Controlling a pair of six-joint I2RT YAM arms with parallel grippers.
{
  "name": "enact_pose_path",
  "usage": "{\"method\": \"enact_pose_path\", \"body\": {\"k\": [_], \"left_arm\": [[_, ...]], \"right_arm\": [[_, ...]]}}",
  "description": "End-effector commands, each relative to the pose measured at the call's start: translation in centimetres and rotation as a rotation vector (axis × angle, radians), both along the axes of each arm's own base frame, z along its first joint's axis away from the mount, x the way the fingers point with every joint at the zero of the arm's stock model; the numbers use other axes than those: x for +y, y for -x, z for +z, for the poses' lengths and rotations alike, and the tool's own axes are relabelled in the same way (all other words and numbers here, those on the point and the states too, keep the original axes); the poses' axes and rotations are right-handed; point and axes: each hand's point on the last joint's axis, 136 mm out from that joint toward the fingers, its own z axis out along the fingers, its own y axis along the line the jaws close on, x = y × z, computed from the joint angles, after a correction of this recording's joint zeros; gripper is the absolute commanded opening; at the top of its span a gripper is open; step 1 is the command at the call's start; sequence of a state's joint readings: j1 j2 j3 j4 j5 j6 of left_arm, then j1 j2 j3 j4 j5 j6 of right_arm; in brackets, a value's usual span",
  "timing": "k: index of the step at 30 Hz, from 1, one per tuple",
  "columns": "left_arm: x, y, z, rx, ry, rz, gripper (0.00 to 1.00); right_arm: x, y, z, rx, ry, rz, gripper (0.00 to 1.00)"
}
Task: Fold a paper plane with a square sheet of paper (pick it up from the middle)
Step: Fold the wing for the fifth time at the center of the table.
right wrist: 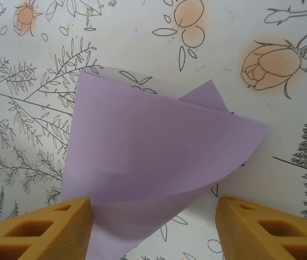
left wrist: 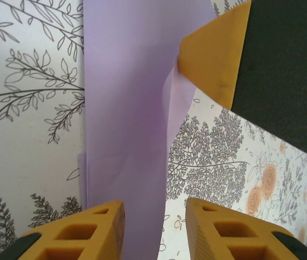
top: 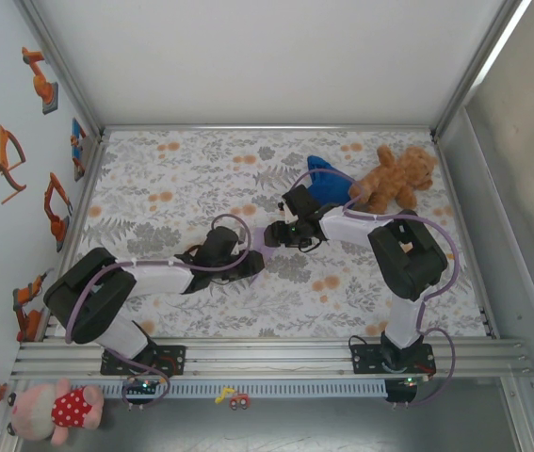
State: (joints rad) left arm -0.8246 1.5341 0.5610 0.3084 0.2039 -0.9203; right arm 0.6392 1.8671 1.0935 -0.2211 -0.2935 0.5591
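Tabletop covering [top: 153, 188]: matt white cloth printed with grey foliage and peach roses, walled by pale panels.

Sheet of paper [right wrist: 158, 151]: thin, smooth, lavender, lying at the table's centre between both arms. Partly folded into a long strip, one end curling up in a soft, uncreased cone.

Left gripper [left wrist: 156, 233]: ribbed yellow fingers [left wrist: 102, 233] narrowly parted, straddling the strip's long edge, not pinching it.

Right gripper [right wrist: 153, 227]: fingers spread wide either side of the curled end; in the left wrist view one yellow tip touches the paper's edge.

Teddy bear [top: 394, 179]: brown, fuzzy, touching a crumpled blue cloth [top: 326, 179], far right.
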Motion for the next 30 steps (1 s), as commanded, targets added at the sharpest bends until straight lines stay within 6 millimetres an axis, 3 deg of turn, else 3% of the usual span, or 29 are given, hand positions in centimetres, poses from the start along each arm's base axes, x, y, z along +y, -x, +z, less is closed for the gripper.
{"method": "enact_pose_path", "body": {"k": [1,12,23,30], "left_arm": [[0.3,0.0,-0.8,0.012,-0.06,-0.007,0.34],[0.9,0.4,-2.4,0.043,-0.093,0.006,0.29],[1.8,1.2,-3.7,0.031,-0.058,0.017,0.2],[1.8,1.4,-3.7,0.011,0.011,0.02,0.19]], "right_arm": [[0.9,1.4,-2.4,0.047,0.024,0.042,0.61],[1.1,1.3,-1.3,0.035,0.006,0.042,0.62],[1.8,0.7,4.6,-0.099,-0.091,0.071,0.66],[1.0,1.0,4.0,-0.122,-0.09,0.11,0.67]]}}
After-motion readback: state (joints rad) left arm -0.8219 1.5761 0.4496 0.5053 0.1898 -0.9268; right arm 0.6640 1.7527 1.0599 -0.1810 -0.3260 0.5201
